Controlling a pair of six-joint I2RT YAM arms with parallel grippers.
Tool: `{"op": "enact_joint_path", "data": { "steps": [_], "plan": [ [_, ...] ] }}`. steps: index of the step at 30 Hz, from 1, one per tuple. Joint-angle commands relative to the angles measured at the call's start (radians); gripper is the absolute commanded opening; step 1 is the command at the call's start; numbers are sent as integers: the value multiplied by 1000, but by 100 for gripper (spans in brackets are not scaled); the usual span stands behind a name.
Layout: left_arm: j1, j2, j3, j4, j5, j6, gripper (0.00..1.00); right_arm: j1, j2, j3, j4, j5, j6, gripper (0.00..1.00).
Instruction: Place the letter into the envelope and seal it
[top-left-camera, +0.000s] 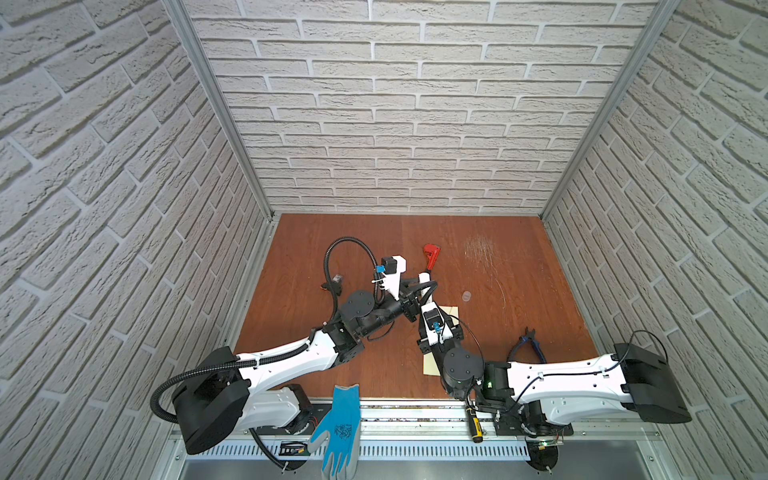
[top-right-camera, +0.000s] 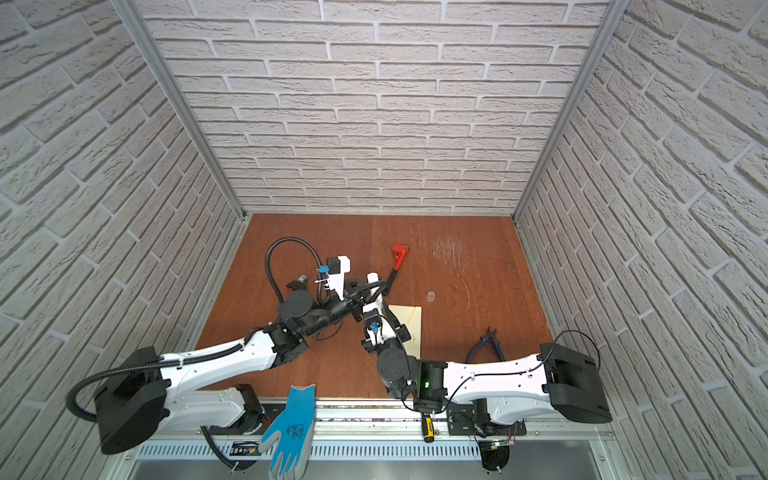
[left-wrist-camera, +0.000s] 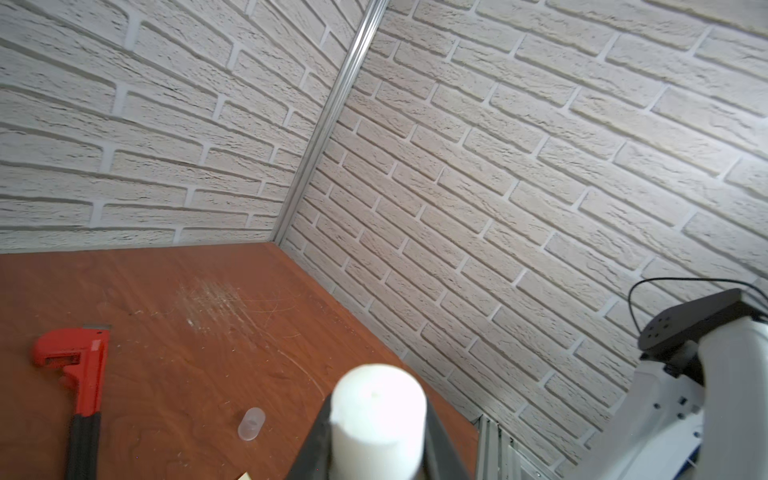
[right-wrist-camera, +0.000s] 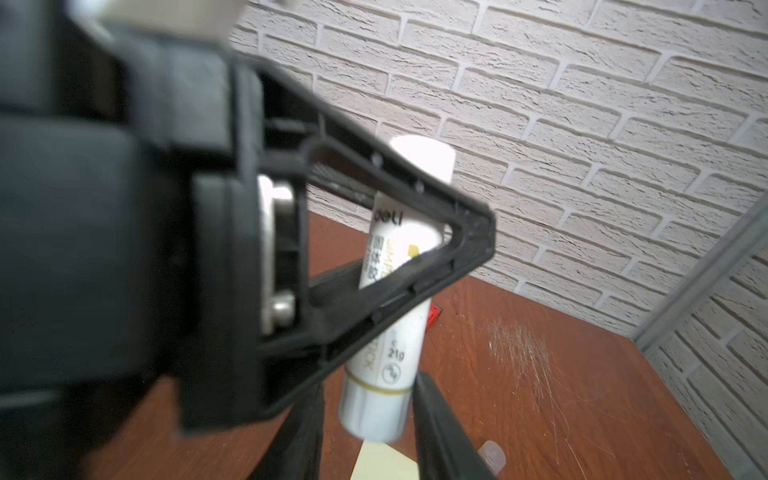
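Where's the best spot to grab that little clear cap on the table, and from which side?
Probably pinch the clear cap across its round wall, coming straight down from above. It is a short tube, alone on the table, with room on both sides for the fingers.

Each arm has glossy white link shells set between matte black joint housings, with round black caps (top-left-camera: 360, 304) over the elbows. The left arm (top-left-camera: 286, 357) carries a ribbed black conduit (top-left-camera: 349, 241). The right arm (top-left-camera: 561, 374) has a thin black cable (left-wrist-camera: 681, 279) held by white ties, and a green light (top-left-camera: 488, 381) at one joint. Both wrists bear a white mount with a black camera (top-left-camera: 390, 262) and a blue plug (top-left-camera: 379, 269). The left gripper (left-wrist-camera: 378, 407) has black fingers (right-wrist-camera: 374, 303), open triangular frames dotted with small screws.
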Motion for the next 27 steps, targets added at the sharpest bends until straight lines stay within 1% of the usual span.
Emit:
{"op": "enact_joint_path", "data": {
  "steps": [1, 3, 5, 9, 14, 17, 22, 27],
  "plan": [
    [21, -20, -22, -58, -17, 30, 0, 44, -99, 7, 28, -131, -11, 46],
    [37, -42, -20, -70, 6, 27, 0, 44, -165, -13, -38, -144, -2, 51],
    [58, -67, -19, -81, 36, 21, 0, 44, -244, -37, -104, -173, -5, 53],
    [104, -102, -19, -95, 117, 2, 0, 40, -385, -48, -283, -252, 0, 56],
    [153, -116, -13, -59, 271, -27, 0, 10, -546, -45, -501, -410, 25, 55],
    [160, -107, 7, -44, 361, -33, 0, -21, -625, -47, -582, -512, 60, 55],
    [161, -67, 28, 40, 468, -69, 0, -94, -700, -40, -655, -699, 122, 56],
    [160, -11, 74, 113, 540, -105, 0, -172, -647, 5, -699, -881, 184, 58]
  ]
}}
